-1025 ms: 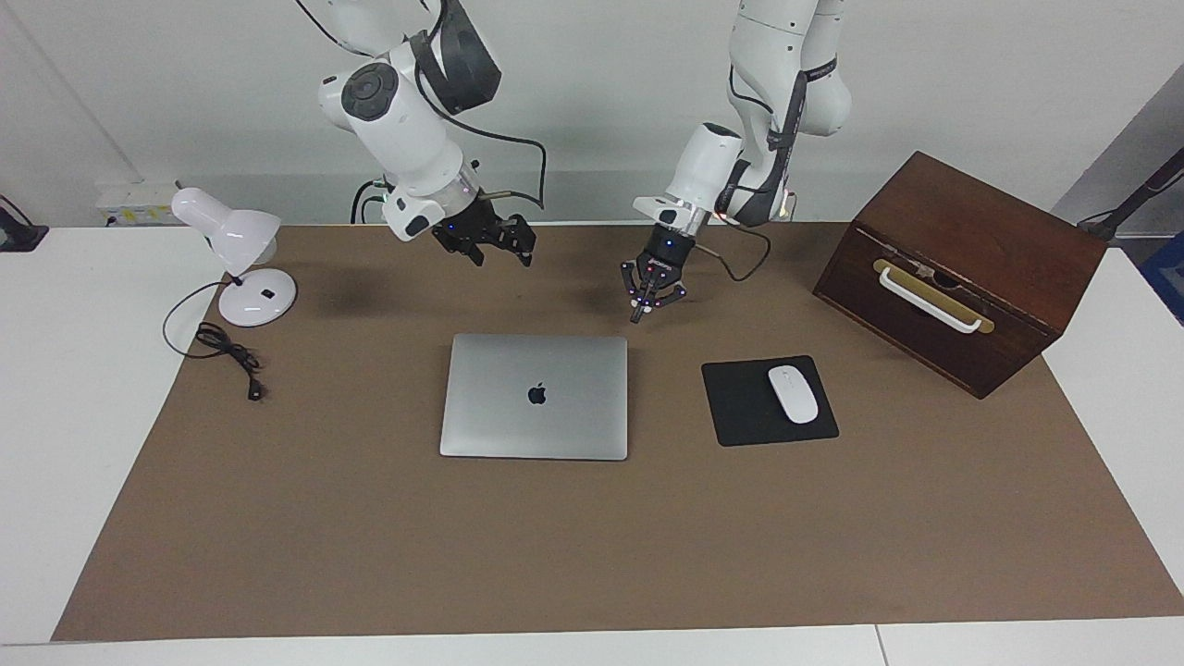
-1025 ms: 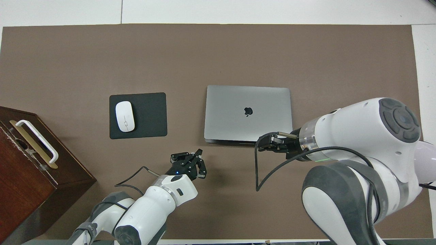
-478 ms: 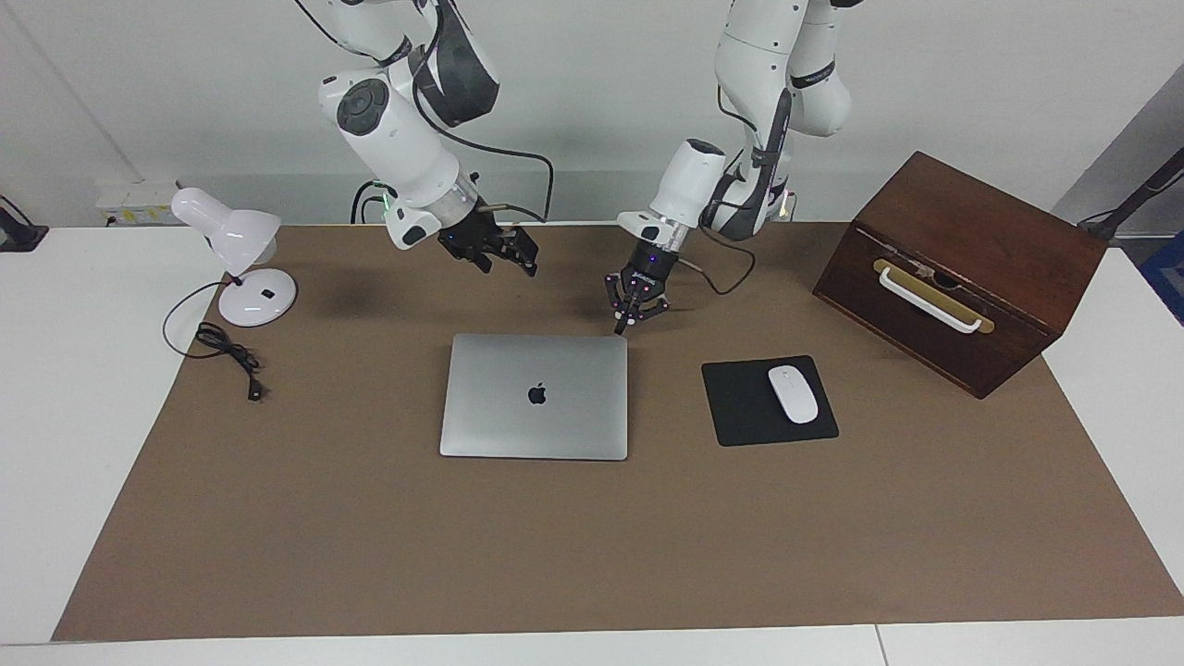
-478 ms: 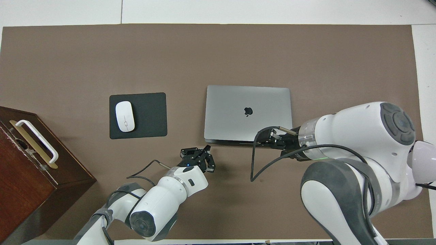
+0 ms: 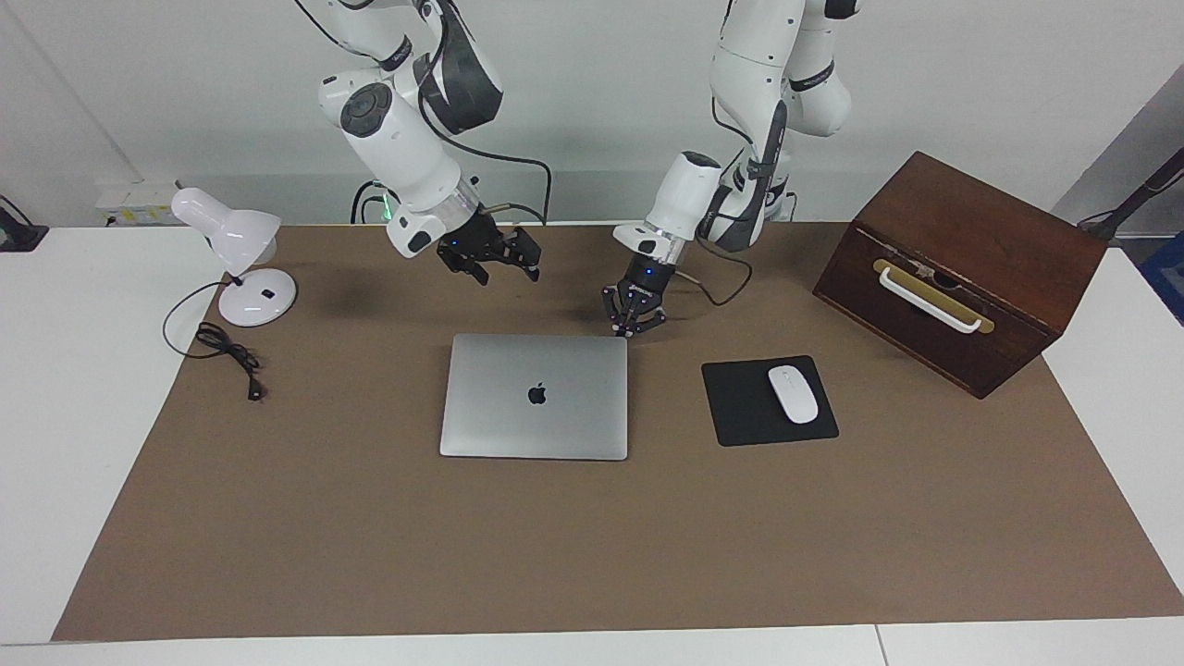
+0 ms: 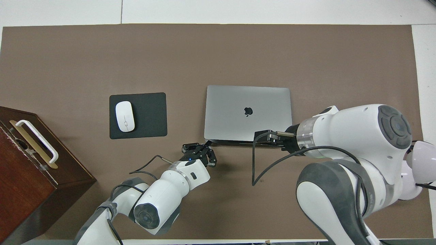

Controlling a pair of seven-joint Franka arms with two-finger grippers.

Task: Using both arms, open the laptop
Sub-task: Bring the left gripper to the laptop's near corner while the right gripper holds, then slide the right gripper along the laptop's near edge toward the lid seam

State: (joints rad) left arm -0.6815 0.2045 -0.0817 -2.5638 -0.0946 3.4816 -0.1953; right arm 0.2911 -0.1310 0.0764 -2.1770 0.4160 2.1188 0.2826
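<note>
wall (image 5: pixel 592 111): plain white
worktop (image 5: pixel 55 388): white, under a brown mat (image 5: pixel 592 536)
lamp (image 5: pixel 242 254): white, 9 o'clock

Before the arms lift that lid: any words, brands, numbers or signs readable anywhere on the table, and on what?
No readable words or numbers anywhere.
Laptop: only a dark apple logo centred on its closed lid, no lettering.
Power strip at the wall near the lamp: a yellowish label, too small to read.
Mouse, mouse pad and wooden box: no markings visible.
</note>
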